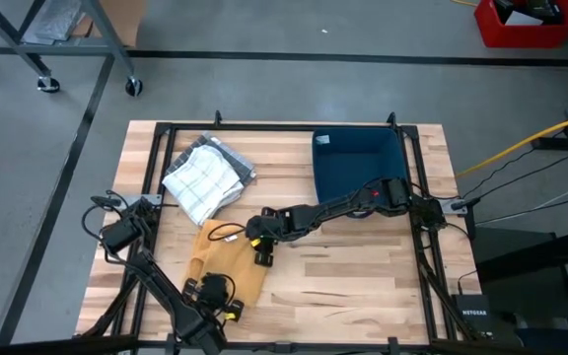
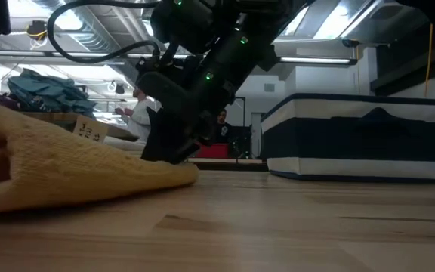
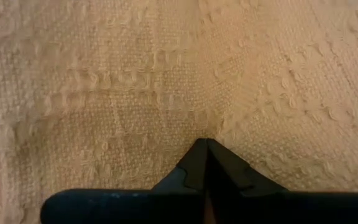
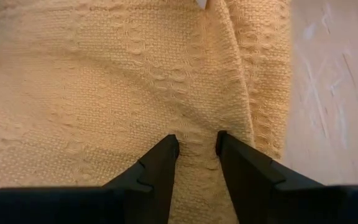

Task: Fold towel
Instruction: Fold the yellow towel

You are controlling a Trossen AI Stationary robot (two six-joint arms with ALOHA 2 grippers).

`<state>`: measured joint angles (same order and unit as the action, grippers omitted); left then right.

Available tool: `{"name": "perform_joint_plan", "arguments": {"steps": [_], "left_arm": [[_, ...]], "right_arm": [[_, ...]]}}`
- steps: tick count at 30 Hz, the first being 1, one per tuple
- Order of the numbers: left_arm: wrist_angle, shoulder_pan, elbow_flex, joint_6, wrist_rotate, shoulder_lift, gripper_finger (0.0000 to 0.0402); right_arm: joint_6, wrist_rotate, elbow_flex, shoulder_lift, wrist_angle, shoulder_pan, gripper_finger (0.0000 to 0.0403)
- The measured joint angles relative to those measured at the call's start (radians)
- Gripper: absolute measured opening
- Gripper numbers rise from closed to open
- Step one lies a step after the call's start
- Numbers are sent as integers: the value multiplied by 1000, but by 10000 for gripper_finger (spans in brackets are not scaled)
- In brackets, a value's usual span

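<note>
A tan woven towel [image 1: 230, 266] lies folded on the wooden table, left of centre near the front. My left gripper [image 1: 215, 289] comes in from the near left edge and is shut on the towel's near part [image 3: 205, 144]. My right gripper [image 1: 261, 247] reaches across from the right and is closed on a ridge of the towel [image 4: 197, 144] close to its right edge. In the low view the towel [image 2: 66, 166] lies as a low mound, with the right gripper [image 2: 168, 155] slanting down onto its end. My left gripper pinches a small pucker of the towel [image 3: 211, 118] between its shut fingertips, slanting down from the near side. A crease runs away from the tips; the cloth around it lies slack on the table. How many layers it has, I cannot tell. My right gripper holds a raised ridge of the towel [image 4: 197, 134] between its two fingers, beside a lengthwise fold [image 4: 244, 93] near the towel's right edge. The fingers [image 4: 160, 162] slant down from the table's right side. The towel lies on the table, slack.
A folded white checked towel [image 1: 205, 177] lies at the far left of the table. A dark blue bin [image 1: 358, 163] stands at the far right. A black frame [image 1: 284, 126] runs around the table. Bare wood [image 1: 363, 286] is to the right of the tan towel.
</note>
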<state>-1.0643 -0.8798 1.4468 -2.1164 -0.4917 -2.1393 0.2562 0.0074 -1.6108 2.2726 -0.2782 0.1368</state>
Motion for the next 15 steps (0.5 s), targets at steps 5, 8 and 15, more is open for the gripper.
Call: {"name": "perform_joint_plan", "arguments": {"steps": [5, 8, 15], "left_arm": [[-69, -4, 47, -44, -28, 14, 1], [-167, -3, 79, -49, -33, 44, 1], [-346, -5, 137, -49, -61, 123, 1]], "right_arm": [[1, -38, 3, -1, 46, 0, 133], [1, -46, 5, -4, 105, 0, 133], [-6, -52, 5, -64, 174, 0, 133]]}}
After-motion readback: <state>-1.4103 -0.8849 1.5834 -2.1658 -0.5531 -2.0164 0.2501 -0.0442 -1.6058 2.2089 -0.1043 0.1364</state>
